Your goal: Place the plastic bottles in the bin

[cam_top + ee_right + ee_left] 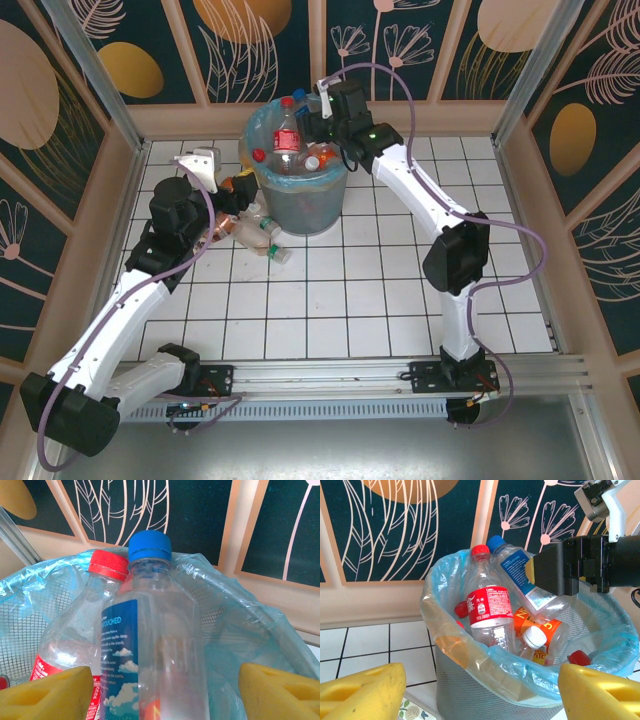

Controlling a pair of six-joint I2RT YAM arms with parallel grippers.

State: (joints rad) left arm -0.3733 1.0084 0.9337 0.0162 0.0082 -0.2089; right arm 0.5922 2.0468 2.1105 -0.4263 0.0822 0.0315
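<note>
Right hand [165, 692]: over the bin [305, 212], at its far rim. Its fingers stand wide apart around a blue-capped bottle [155, 645]. A clear gap shows on one side of the bottle, so I judge the bottle let go rather than gripped.
Left hand [480, 690]: beside the bin, level with its rim, fingers spread wide with nothing between them.
Bin contents: heaped above the rim. A red-labelled bottle [490, 610] stands upright in the middle, an orange bottle [540, 627] lies beside it, and the blue-capped one leans against both.
Loose bottles [262, 235]: a few lie on the worktop [400, 300] at the foot of the bin, on the left arm's side.
Progress: most bottles look binned, and those few remain.
Risk, overflow: the pile is high, so the leaning bottle may slide over the rim and roll away.
Risk, snag: a finger drawing back could catch the bottle or the blue liner and drag it out.
Risk, tipping: a push on the tall upright bottle could topple it out of the bin.
</note>
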